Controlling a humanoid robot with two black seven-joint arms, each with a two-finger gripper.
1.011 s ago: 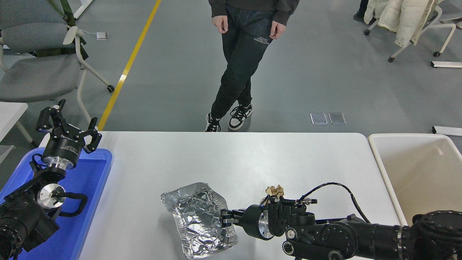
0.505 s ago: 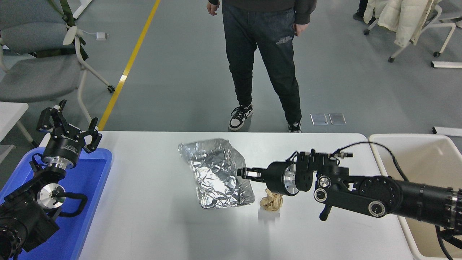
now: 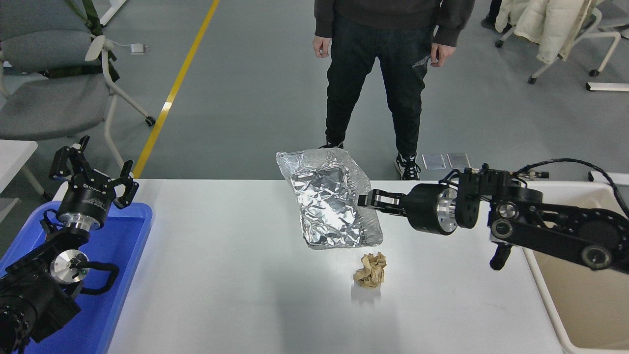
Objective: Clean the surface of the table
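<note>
Foil: one crumpled tray [image 3: 330, 199] clamped in the right tool [image 3: 369, 200], one paper wad [image 3: 371, 270] on the table surface [image 3: 236, 275].

Two matte black arms, silver metal wrist rings, round joint caps with screws. Right arm [image 3: 550, 228] carries looping black cable; left arm [image 3: 44, 275] shows white lettering on its wrist.

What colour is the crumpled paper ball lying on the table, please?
Light brown, kraft-like; the paper ball shows in the head view.

Right end effector [image 3: 367, 200] extends leftward, clamped; left end effector [image 3: 93, 172] parked, fingers spread.
</note>
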